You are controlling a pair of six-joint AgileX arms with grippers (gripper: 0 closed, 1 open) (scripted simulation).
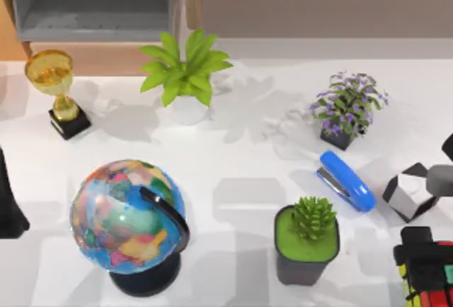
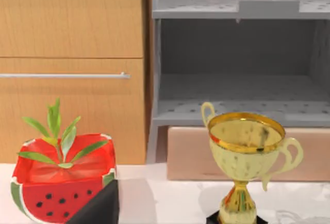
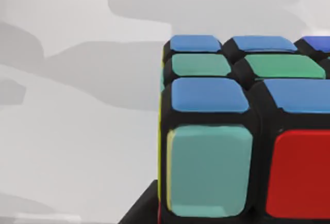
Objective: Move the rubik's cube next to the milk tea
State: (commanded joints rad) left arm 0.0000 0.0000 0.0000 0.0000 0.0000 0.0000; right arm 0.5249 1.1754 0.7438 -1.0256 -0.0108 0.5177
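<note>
The rubik's cube (image 1: 433, 279) sits at the table's front right corner, partly cut off by the top view's edge. My right gripper (image 1: 423, 259) is directly over it, its black body covering part of the cube's top. The right wrist view is very close to the rubik's cube (image 3: 242, 131), with blue, green, teal and red squares on a black grid. A black part of the gripper lies against the cube's lower corner. The milk tea is out of view. My left arm (image 1: 8, 204) is parked at the left edge.
Near the cube stand a black-and-white faceted block (image 1: 410, 192), a blue stapler (image 1: 347, 181) and a succulent in a dark pot (image 1: 308, 240). A globe (image 1: 131, 222), a trophy (image 1: 60, 91), a leafy plant (image 1: 185, 73) and a purple-flowered plant (image 1: 347, 109) stand farther off. The left wrist view holds a watermelon-patterned pot (image 2: 62, 182).
</note>
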